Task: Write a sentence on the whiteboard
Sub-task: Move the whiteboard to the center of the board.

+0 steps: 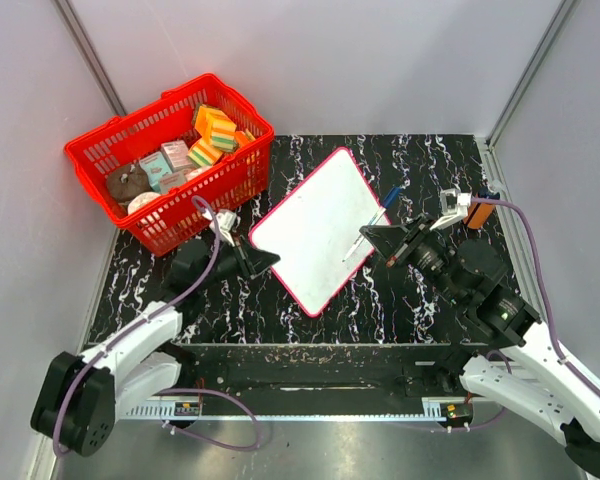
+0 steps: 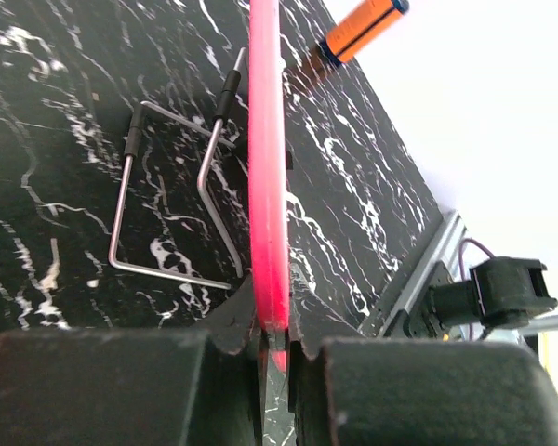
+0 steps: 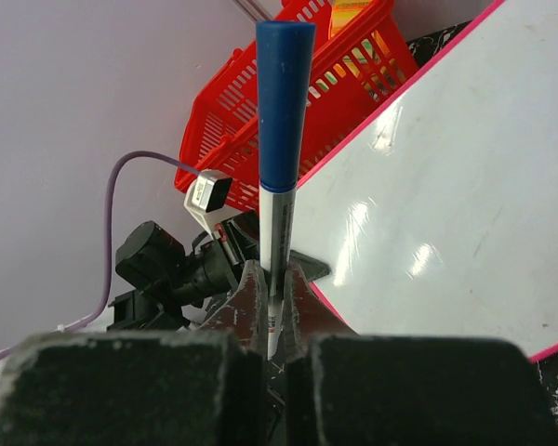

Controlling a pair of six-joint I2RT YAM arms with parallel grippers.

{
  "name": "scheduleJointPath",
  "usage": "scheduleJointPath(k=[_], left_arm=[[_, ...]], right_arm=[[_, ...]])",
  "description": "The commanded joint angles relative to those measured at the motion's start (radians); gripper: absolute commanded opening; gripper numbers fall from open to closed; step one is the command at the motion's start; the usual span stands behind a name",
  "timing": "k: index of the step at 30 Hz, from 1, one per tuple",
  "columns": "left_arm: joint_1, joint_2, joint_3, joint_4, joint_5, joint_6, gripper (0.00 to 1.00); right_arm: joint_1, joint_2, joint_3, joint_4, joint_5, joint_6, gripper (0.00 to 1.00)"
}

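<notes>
Two hands clamped: left hand [image 2: 274,327] on whiteboard [image 1: 315,226] rim, right hand [image 3: 274,290] on marker [image 3: 285,139]; lower end sticking out past grip.

From above and behind, we look down on the whole tabletop [image 1: 430,160]. Our left wrist view meets the whiteboard [image 2: 268,186] edge-on, close; the right looks along the marker [image 3: 284,139] toward whiteboard and red basket [image 3: 344,84], both shared overhead.

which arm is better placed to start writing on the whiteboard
right: the right gripper is shut on the marker by the whiteboard; the left gripper is shut on the board's edge, busy holding it
</notes>
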Motion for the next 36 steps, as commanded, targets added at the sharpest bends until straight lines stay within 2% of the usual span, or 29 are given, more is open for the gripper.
scheduleJointPath(k=[1,9,15,25,36], left_arm=[[-0.076,0.083,-0.001,-0.125,0.18,0.105,0.0],[-0.164,0.217,0.09,-0.138,0.215,0.157,0.0],[-0.211,0.302,0.187,-0.235,0.223,0.233,0.0],[-0.22,0.29,0.218,-0.335,0.2,0.246,0.0],[-0.228,0.193,0.256,-0.516,0.133,0.246,0.0]], right_arm=[[0.004,-0.017,0.04,-0.007,0.025,-0.02,0.0],[0.005,-0.036,0.04,-0.019,0.031,-0.024,0.0],[0.005,-0.054,0.038,-0.035,0.045,-0.027,0.0],[0.004,-0.068,0.029,-0.049,0.055,-0.026,0.0],[0.005,-0.06,0.026,-0.047,0.05,-0.012,0.0]])
